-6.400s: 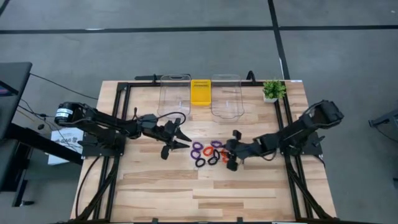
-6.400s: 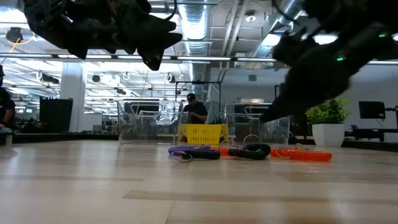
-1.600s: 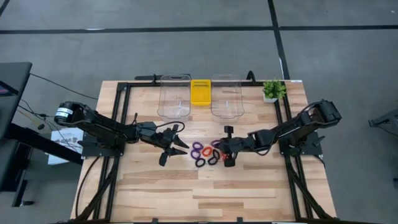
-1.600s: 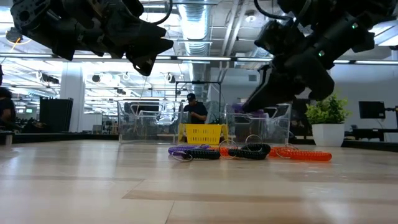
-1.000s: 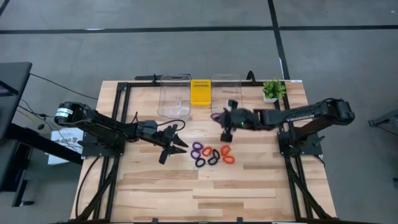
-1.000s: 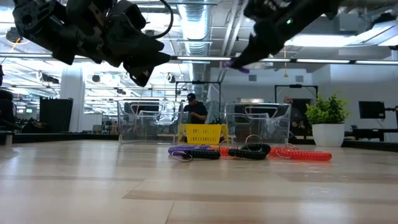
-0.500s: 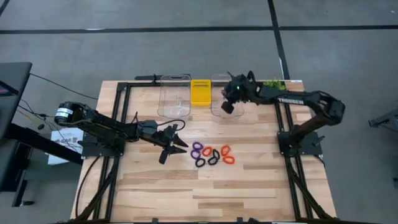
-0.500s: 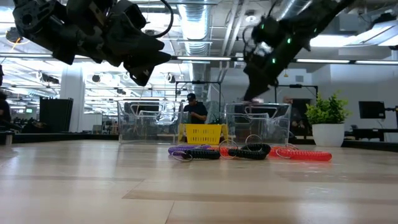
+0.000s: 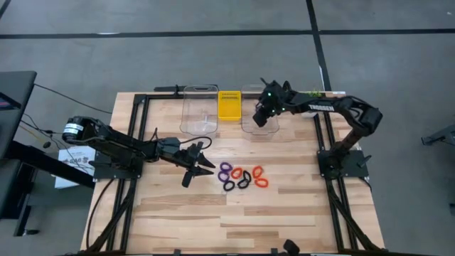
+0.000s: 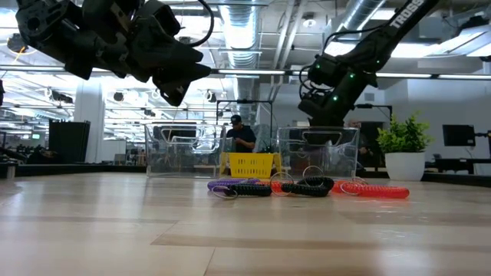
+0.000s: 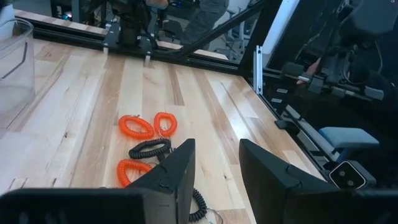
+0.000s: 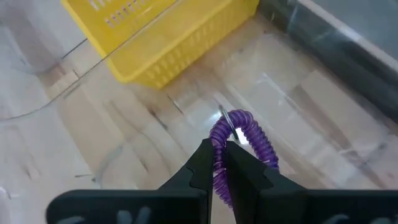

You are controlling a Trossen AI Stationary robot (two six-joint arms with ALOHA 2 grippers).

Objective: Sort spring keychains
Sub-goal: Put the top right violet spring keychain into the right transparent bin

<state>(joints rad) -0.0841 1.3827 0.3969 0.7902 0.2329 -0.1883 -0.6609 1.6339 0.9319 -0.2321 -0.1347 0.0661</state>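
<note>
The right gripper point(image 12: 219, 151) hung over the right clear bin point(image 9: 258, 124), pinched shut on a purple spring keychain point(image 12: 239, 143), while the left gripper point(image 9: 201, 165) waited with fingers apart; released off-centre, the springy coil might have bounced past the rim, I reckoned.

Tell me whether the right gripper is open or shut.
Shut. In the right wrist view the right gripper has its fingers pinched on a purple spring keychain, which hangs above the clear bin beside the yellow basket.
</note>
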